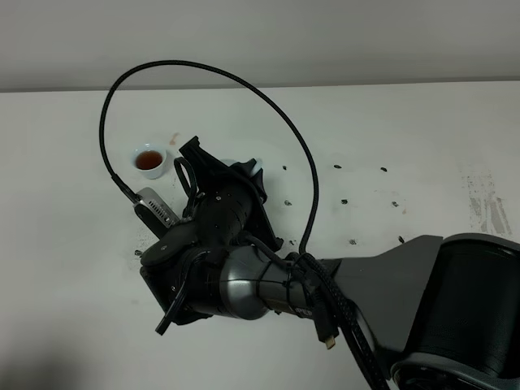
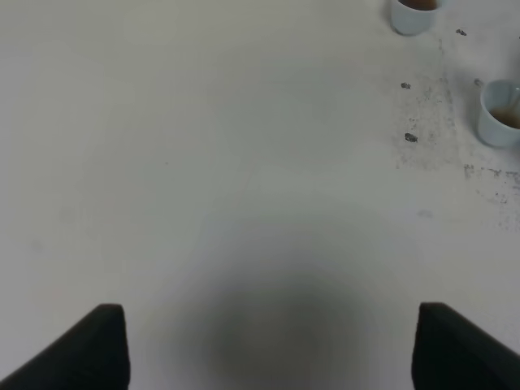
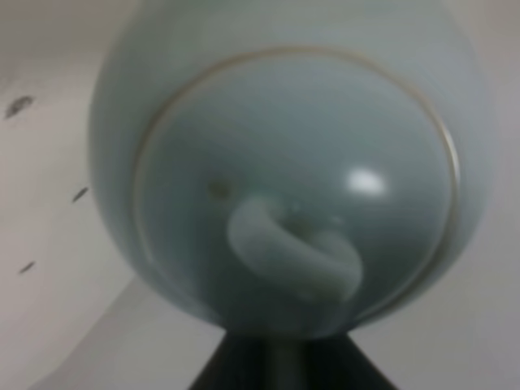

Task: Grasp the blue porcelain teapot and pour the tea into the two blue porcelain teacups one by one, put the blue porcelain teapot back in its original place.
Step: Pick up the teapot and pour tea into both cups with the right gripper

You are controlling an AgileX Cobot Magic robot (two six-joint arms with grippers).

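Note:
The blue porcelain teapot (image 3: 292, 162) fills the right wrist view, its lid knob (image 3: 292, 256) facing the camera. My right gripper (image 3: 272, 361) is shut on it at its near side, where the dark fingers meet. In the exterior high view my right arm (image 1: 219, 215) reaches across the middle and hides the teapot. One teacup (image 1: 149, 161) holding reddish tea (image 1: 149, 158) stands left of the arm. The left wrist view shows both teacups (image 2: 413, 15) (image 2: 500, 114) far from my left gripper (image 2: 276, 349), which is open over bare table.
A black cable (image 1: 203, 73) loops high over the white table (image 1: 390, 130). Dark specks (image 1: 345, 199) dot the table right of the arm, and grey scuff marks (image 1: 487, 203) lie near the right edge. A small reddish spot (image 1: 171, 136) sits by the cup.

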